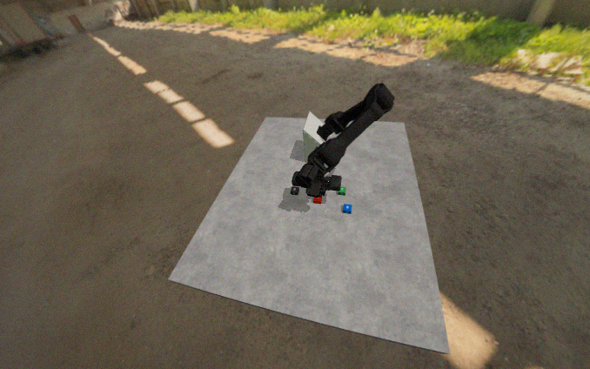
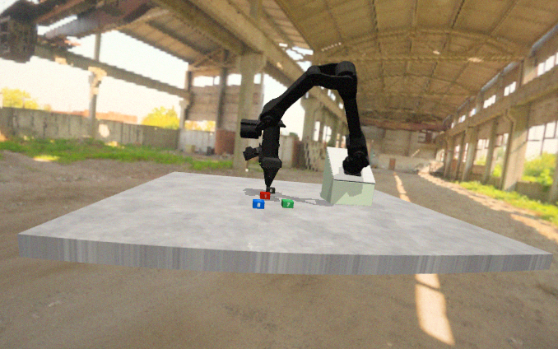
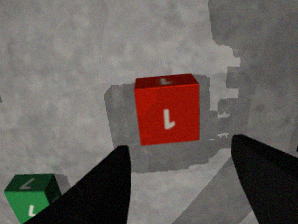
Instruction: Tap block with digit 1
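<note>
The red block (image 1: 318,200) (image 2: 265,196) (image 3: 160,115) shows the digit 1 and sits flat on the grey table (image 1: 305,270) (image 2: 206,230). My gripper (image 2: 268,189) (image 3: 181,149) points down close over it. Its fingers are part-way apart, with nothing between the tips; in the wrist view the red block lies just ahead of them, untouched as far as I can see. In the top view the arm hides the fingertips. The green block (image 1: 342,191) (image 2: 287,203) (image 3: 31,200) shows a 7, beyond the left finger in the wrist view.
The blue block (image 1: 347,209) (image 2: 258,204) sits near the red one, its digit too small to be sure of. The black block (image 1: 294,191) (image 2: 271,190) is on the other side of the red block, its digit unclear. A pale green box (image 1: 310,145) (image 2: 353,193) stands by the arm's base.
</note>
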Tool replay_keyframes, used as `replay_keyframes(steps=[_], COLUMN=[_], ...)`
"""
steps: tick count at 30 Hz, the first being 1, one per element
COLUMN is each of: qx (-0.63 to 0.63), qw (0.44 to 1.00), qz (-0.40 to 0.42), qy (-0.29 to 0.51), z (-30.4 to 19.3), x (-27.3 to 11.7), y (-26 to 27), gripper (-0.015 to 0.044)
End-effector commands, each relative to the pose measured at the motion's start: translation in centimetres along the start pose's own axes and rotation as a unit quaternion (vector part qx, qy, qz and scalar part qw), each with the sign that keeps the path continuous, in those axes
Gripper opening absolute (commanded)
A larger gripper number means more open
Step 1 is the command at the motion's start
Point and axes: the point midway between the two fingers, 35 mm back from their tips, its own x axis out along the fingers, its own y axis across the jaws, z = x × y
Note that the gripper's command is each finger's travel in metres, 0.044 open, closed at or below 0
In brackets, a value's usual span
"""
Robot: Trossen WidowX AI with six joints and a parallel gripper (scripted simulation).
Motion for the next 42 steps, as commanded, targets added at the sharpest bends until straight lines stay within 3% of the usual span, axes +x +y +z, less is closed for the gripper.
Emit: replay_keyframes(steps=[1, 3, 36, 42], qx=[0.001, 0.001, 0.001, 0.001], qw=[1.0, 1.0, 1.0, 1.0], qz=[0.001, 0.001, 0.002, 0.001], qy=[-0.01, -0.01, -0.01, -0.01], z=[0.3, 0.3, 0.4, 0.3], x=[-0.1, -0.1, 2.9, -0.1], y=[-0.1, -0.1, 0.0, -0.1], gripper=[0.0059, 0.002, 0.002, 0.002])
